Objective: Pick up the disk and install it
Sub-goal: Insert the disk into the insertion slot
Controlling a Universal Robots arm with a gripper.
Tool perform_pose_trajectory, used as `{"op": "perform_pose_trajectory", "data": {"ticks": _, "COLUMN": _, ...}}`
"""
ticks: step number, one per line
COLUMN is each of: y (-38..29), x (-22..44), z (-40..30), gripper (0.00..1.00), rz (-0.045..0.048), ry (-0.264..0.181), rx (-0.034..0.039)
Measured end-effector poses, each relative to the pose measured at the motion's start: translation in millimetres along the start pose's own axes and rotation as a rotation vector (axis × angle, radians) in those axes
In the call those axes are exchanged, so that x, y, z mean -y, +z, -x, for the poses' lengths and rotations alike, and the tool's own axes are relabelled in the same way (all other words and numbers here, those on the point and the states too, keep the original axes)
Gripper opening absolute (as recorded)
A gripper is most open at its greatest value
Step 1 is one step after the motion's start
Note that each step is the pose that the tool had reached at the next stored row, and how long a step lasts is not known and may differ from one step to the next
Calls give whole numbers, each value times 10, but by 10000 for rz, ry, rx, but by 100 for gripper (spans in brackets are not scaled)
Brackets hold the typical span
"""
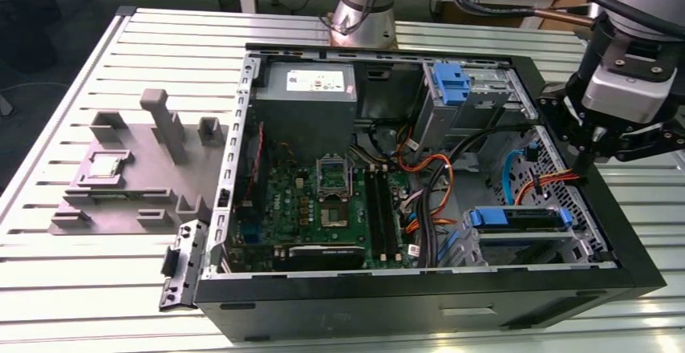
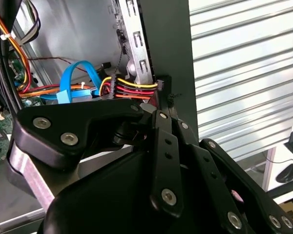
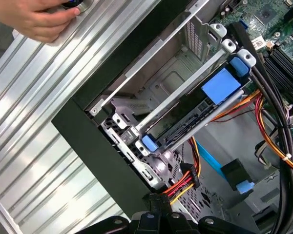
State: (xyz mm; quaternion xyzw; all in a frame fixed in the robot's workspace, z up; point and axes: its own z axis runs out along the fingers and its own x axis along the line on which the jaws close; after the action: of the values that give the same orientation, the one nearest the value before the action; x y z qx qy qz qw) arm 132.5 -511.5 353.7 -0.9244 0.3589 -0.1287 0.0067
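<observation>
— Where does the exterior view sit?
— High and well back, angled down over the whole open case on the table.
— And the wrist views?
— Both sit close and look along the gripper at one case wall. They share the red-yellow plug.

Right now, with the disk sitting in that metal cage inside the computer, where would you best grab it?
Probably by the blue carrier bar across the disk, coming straight down through the open side of the case. That bar is the exposed top part. The rest sits sunk between the walls of the cage, and cables crowd one side.
</observation>
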Motion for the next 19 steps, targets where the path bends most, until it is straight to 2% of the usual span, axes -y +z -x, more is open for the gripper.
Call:
{"op": "perform_pose_trajectory", "data": {"ticks": 5, "y": -1, "x": -4, "z": 4, "gripper": 10, "rz": -27, "ry": -36, "rx": -17}}
{"op": "perform_pose_trajectory", "data": {"ticks": 8, "y": -2, "x": -3, "z": 4, "gripper": 10, "rz": -62, "ry": -202, "rx": -18}}
{"op": "perform_pose_trajectory", "data": {"ticks": 11, "y": -1, "x": -4, "z": 4, "gripper": 11, "rz": -125, "ry": -478, "rx": -4}}
{"op": "perform_pose_trajectory", "data": {"ticks": 12, "y": -1, "x": -4, "z": 4, "gripper": 17, "rz": -146, "ry": -578, "rx": 2}}
{"op": "perform_pose_trajectory", "data": {"ticks": 19, "y": 1, "x": -4, "z": 5, "gripper": 18, "rz": -325, "ry": -1330, "rx": 62}}
